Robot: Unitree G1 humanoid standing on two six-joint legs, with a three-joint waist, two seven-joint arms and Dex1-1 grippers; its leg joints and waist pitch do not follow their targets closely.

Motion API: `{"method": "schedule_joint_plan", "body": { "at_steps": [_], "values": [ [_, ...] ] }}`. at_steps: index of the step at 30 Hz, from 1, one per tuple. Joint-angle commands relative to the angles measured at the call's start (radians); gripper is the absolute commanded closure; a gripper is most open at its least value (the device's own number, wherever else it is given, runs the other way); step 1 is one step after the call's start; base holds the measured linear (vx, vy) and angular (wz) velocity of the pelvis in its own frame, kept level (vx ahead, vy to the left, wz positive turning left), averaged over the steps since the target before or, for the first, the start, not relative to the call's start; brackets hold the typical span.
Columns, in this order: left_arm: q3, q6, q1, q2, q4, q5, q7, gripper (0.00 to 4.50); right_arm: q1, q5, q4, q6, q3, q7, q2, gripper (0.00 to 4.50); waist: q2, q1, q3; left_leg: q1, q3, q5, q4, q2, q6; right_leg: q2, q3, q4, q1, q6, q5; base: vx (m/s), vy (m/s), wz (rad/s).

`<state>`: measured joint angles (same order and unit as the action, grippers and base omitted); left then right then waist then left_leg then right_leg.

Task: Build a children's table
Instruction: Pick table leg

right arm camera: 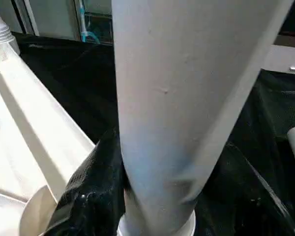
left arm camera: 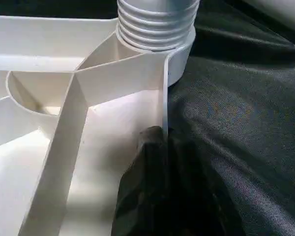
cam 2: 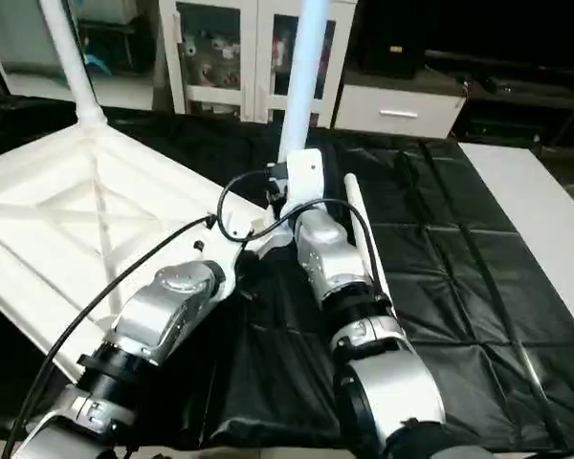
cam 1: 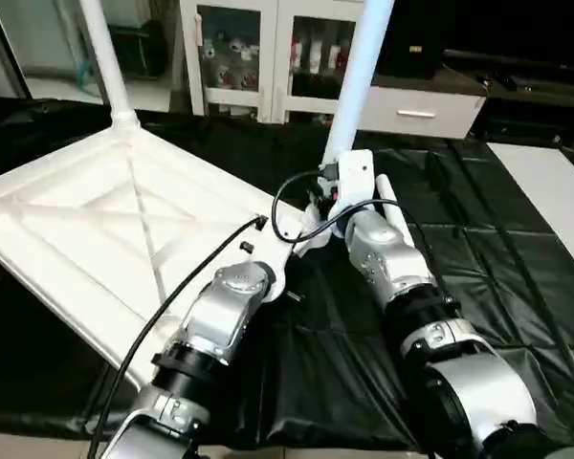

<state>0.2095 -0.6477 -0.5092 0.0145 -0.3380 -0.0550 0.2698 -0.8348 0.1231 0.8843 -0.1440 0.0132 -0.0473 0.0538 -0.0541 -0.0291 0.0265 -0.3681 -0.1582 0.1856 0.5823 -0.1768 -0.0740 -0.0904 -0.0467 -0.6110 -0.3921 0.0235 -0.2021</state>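
Tabletop [cam 1: 96, 220] lies ribbed side up on your black-covered work surface [cam 1: 478, 249], two legs standing in its corner sockets. Your right gripper [right arm camera: 157, 196] is clamped around the near leg [cam 1: 359, 72]. Your left gripper [left arm camera: 160, 162] is pinched together on the tabletop's edge wall.

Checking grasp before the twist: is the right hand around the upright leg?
Yes: in the right wrist view the right hand has its black fingers on either side of the upright leg.
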Motion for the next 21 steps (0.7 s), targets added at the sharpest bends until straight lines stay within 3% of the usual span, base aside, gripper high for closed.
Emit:
{"method": "schedule_joint_plan", "body": {
  "at_steps": [1, 2, 5, 8, 9, 10, 12, 19, 21],
  "values": [
    [-0.021, 0.038, -0.015, 0.006, -0.013, -0.001, -0.007, 4.5, 0.038, 0.009, 0.093, -0.042, 0.006, -0.017, 0.011, 2.68, 0.006, 0.007, -0.032, 0.006, 0.015, 0.443, -0.086, -0.038, -0.036, -0.043, 0.031, 0.106, 0.007, -0.089, -0.437, 0.0, 0.0, 0.0],
    [-0.022, 0.034, -0.014, 0.007, -0.01, 0.0, -0.004, 4.5, 0.035, 0.014, 0.097, -0.037, 0.012, -0.03, 0.011, 2.33, 0.005, 0.007, -0.033, 0.006, 0.015, 0.445, -0.086, -0.038, -0.036, -0.044, 0.031, 0.106, 0.007, -0.088, -0.44, 0.0, 0.0, 0.0],
    [-0.02, 0.033, -0.009, 0.01, -0.006, 0.001, 0.001, 4.5, 0.029, 0.027, 0.093, -0.033, 0.029, -0.05, 0.012, 2.33, 0.006, 0.008, -0.031, 0.007, 0.016, 0.466, -0.086, -0.038, -0.035, -0.046, 0.03, 0.111, 0.003, -0.081, -0.474, 0.0, 0.0, 0.0],
    [-0.014, 0.029, -0.004, 0.016, 0.005, 0.002, 0.009, 4.5, 0.026, 0.03, 0.078, -0.032, 0.032, -0.073, 0.01, 1.91, 0.005, 0.008, -0.033, 0.004, 0.016, 0.459, -0.087, -0.039, -0.032, -0.046, 0.031, 0.11, 0.004, -0.08, -0.465, 0.0, 0.0, 0.0],
    [-0.007, 0.027, -0.001, 0.023, 0.015, 0.003, 0.018, 4.5, 0.026, 0.028, 0.051, -0.035, 0.021, -0.099, 0.004, 1.77, 0.005, 0.005, -0.037, 0.0, 0.014, 0.423, -0.087, -0.04, -0.029, -0.045, 0.033, 0.105, 0.008, -0.093, -0.408, 0.0, 0.0, 0.0],
    [-0.006, 0.027, -0.001, 0.025, 0.018, 0.003, 0.021, 4.5, 0.028, 0.03, 0.039, -0.04, 0.018, -0.108, 0.003, 1.77, 0.005, 0.005, -0.037, 0.0, 0.014, 0.423, -0.087, -0.04, -0.029, -0.045, 0.033, 0.105, 0.008, -0.093, -0.408, 0.0, 0.0, 0.0],
    [0.001, 0.023, 0.003, 0.041, 0.038, 0.005, 0.041, 4.5, 0.045, 0.034, -0.041, -0.07, -0.004, -0.164, -0.009, 1.48, 0.004, 0.001, -0.043, -0.009, 0.005, 0.307, -0.082, -0.042, -0.001, -0.039, 0.033, 0.088, 0.017, -0.136, -0.244, 0.0, 0.0, 0.0],
    [0.02, 0.026, 0.019, 0.086, 0.079, 0.009, 0.101, 4.5, 0.113, 0.032, -0.23, -0.156, -0.053, -0.27, -0.054, 1.01, 0.01, -0.007, -0.045, -0.013, -0.007, 0.202, -0.077, -0.047, 0.01, -0.039, 0.035, 0.077, 0.023, -0.162, -0.147, 0.0, 0.0, 0.0],
    [0.034, 0.017, 0.034, 0.113, 0.11, 0.014, 0.137, 4.5, 0.163, 0.047, -0.354, -0.214, -0.078, -0.329, -0.092, 0.87, 0.011, -0.009, -0.044, -0.009, -0.009, 0.191, -0.076, -0.047, 0.005, -0.034, 0.036, 0.076, 0.024, -0.17, -0.116, 0.0, 0.0, 0.0]
  ]
}}
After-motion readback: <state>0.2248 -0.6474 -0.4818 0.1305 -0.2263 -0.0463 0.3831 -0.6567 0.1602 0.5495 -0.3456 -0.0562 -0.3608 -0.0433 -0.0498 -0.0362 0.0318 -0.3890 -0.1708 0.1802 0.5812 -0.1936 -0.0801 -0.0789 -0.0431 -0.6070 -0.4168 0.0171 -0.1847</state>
